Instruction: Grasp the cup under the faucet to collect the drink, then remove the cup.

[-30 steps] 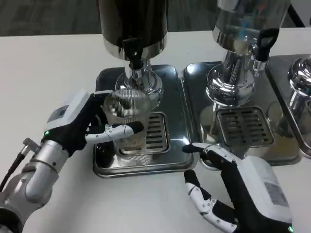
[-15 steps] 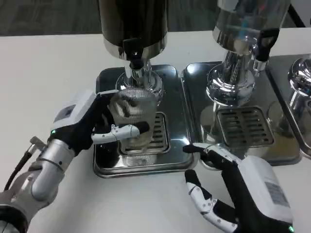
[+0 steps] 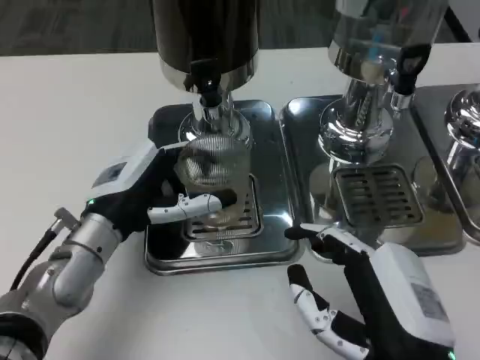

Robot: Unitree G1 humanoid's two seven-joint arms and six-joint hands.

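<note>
Ribbed glass cup (image 3: pixel 214 174) sits gripped in my left robot hand (image 3: pixel 142 196) beneath the faucet (image 3: pixel 210 91) at twelve o'clock. No drink shows inside, so filling and removal remain. My right robot hand (image 3: pixel 367 289) hovers open above the tabletop (image 3: pixel 75 112).

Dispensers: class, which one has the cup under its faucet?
The dark dispenser on the left; the left hand holds the ribbed cup beneath it.

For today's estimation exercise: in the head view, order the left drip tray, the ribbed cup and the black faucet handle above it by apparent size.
1. Left drip tray, largest.
2. Ribbed cup, held by the left hand.
3. Black faucet handle, smallest.
</note>
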